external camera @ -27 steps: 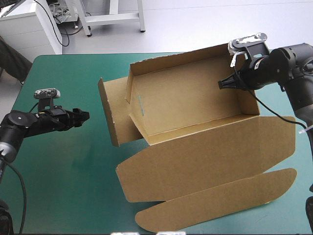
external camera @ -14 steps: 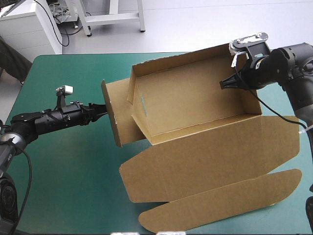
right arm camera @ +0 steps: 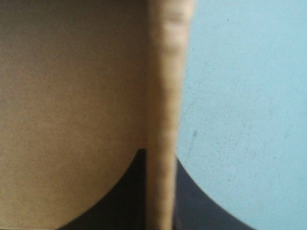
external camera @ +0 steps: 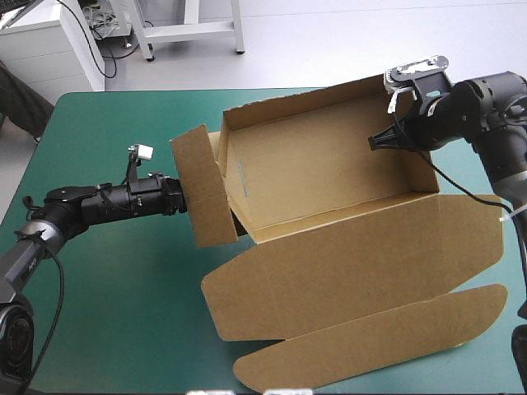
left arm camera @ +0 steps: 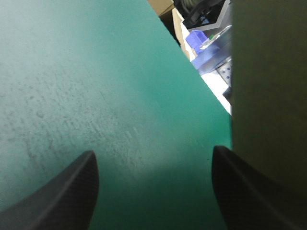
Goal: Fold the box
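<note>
On teal-green cover (external camera: 115, 288), left hand (left arm camera: 153, 151) nearer box (external camera: 329, 173)

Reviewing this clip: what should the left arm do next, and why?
Probably push the side flap inward against the box's left end: it stands raised but splayed at the left gripper, while the right gripper clamps the right wall.

Even light is falling on the teal-green cover (external camera: 107, 288). Pale floor (external camera: 346, 41) is showing at twelve o'clock, a white cabinet (external camera: 49, 51) sitting at eleven, white frame legs (external camera: 191, 31) standing near it.
</note>
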Robot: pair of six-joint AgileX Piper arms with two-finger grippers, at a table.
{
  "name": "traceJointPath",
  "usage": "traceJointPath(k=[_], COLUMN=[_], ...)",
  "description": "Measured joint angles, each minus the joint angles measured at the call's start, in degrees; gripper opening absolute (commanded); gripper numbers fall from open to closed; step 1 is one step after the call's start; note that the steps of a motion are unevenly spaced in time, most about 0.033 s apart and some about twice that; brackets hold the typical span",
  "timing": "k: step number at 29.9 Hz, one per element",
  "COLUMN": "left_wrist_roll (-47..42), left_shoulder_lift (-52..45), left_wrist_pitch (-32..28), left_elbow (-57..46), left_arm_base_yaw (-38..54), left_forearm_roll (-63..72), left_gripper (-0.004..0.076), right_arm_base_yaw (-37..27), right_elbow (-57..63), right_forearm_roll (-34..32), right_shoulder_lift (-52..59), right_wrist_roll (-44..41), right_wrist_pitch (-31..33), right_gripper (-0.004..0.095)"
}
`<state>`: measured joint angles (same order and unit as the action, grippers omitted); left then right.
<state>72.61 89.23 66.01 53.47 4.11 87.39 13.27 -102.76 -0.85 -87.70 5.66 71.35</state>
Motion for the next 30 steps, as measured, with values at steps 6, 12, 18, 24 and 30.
traceJointPath(k=[6, 12, 18, 24, 30], left_wrist_roll=[0.2, 0.0, -0.2, -1.6, -11.4], left_shoulder_lift=[-2.0, -5.8, -6.6, -6.6, -6.6], left_wrist_pitch=[0.6, 1.1, 1.4, 1.4, -2.5], left_elbow=[0.0, 0.0, 0.0, 0.2, 4.9], left_arm_base_yaw=[-0.1, -0.2, -2.7, -6.0, -6.2], left_forearm_roll=[2.5, 5.9, 7.9, 8.0, 3.4], left_gripper=[0.0477, 0.0477, 0.0477, 0.0477, 0.0477], right_arm_base_yaw=[0.0, 0.0, 0.0, 0.0, 0.6], right_elbow=[0.0, 0.0, 0.0, 0.0, 0.0], right_forearm_roll=[0.9, 1.6, 1.7, 1.7, 3.5], right_shoulder_lift=[-3.7, -6.4, -7.0, -7.0, -7.0], right_wrist_roll=[-0.2, -0.3, -0.4, -0.4, -0.9], right_wrist_pitch=[0.0, -0.1, -0.4, -0.8, -1.0], right_gripper=[-0.0020, -0.0020, -0.0020, -0.0018, -0.0013])
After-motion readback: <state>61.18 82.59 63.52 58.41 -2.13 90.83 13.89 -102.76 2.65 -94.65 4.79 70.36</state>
